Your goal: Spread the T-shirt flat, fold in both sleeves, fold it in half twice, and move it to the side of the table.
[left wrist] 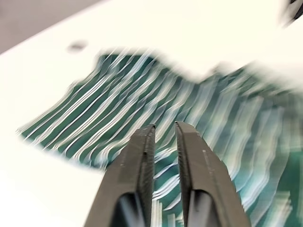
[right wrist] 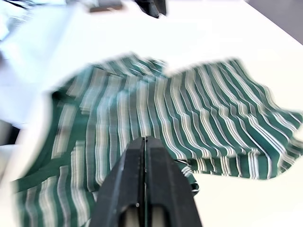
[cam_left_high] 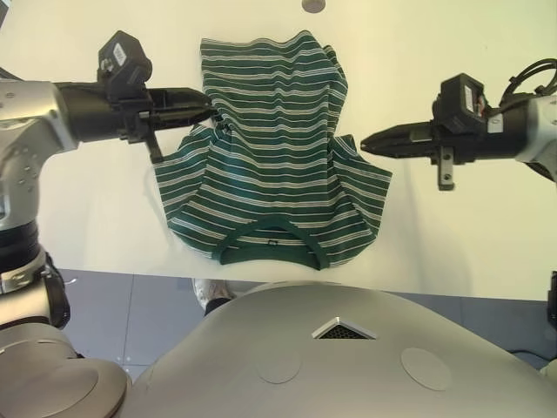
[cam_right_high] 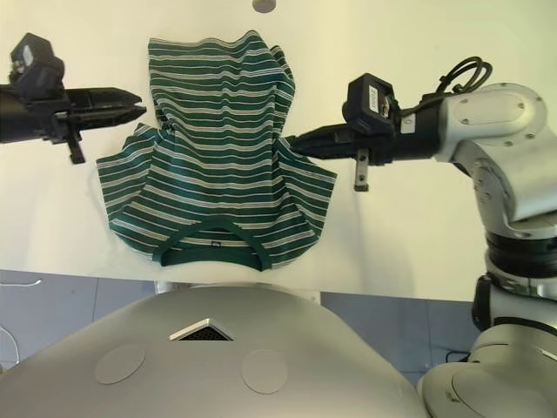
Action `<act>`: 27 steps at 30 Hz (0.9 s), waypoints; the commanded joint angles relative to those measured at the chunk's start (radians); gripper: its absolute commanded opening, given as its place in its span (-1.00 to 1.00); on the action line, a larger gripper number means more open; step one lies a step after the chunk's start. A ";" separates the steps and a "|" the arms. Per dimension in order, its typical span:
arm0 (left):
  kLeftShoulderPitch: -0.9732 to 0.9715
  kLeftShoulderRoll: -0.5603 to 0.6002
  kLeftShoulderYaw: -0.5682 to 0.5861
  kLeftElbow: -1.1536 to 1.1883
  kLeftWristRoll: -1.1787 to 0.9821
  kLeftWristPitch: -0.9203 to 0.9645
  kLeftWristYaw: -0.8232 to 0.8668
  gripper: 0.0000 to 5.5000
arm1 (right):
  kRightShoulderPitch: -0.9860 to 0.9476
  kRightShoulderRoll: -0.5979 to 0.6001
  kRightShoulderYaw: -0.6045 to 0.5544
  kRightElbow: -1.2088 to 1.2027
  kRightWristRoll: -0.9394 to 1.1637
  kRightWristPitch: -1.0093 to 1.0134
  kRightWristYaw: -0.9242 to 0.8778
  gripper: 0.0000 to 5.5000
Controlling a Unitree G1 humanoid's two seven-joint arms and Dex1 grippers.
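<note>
A green T-shirt (cam_left_high: pixel 270 148) with white stripes lies on the white table (cam_left_high: pixel 452 235), collar toward me and hem at the far side. Its sleeves are spread out and the cloth is somewhat rumpled. My left gripper (cam_left_high: pixel 209 106) hovers at the shirt's left edge, near where the sleeve meets the body. In the left wrist view its fingers (left wrist: pixel 144 142) stand a narrow gap apart with nothing between them. My right gripper (cam_left_high: pixel 365 142) points at the right sleeve's edge. Its fingers (right wrist: pixel 137 156) are pressed together and hold nothing.
A small grey round mark (cam_left_high: pixel 313 4) sits on the table beyond the hem. Bare white tabletop extends on both sides of the shirt. The table's front edge (cam_left_high: pixel 113 272) runs just below the collar, with grey floor beyond.
</note>
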 commanded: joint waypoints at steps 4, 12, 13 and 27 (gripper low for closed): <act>0.128 0.058 -0.242 0.173 0.338 -0.265 0.067 -1.00 | 0.013 -0.014 0.271 0.217 -0.367 -0.241 -0.088 -1.00; 0.300 0.131 -0.168 0.123 0.339 -0.317 0.035 -1.00 | 0.159 -0.247 0.195 0.203 -0.335 -0.353 0.111 -1.00; 0.293 0.118 -0.168 0.114 0.339 -0.317 0.040 -1.00 | 0.147 -0.236 0.187 0.208 -0.329 -0.348 0.113 -1.00; 0.039 -0.092 0.018 0.070 0.122 -0.093 0.126 -1.00 | -0.338 0.415 0.151 0.856 -0.385 -0.265 -0.351 -1.00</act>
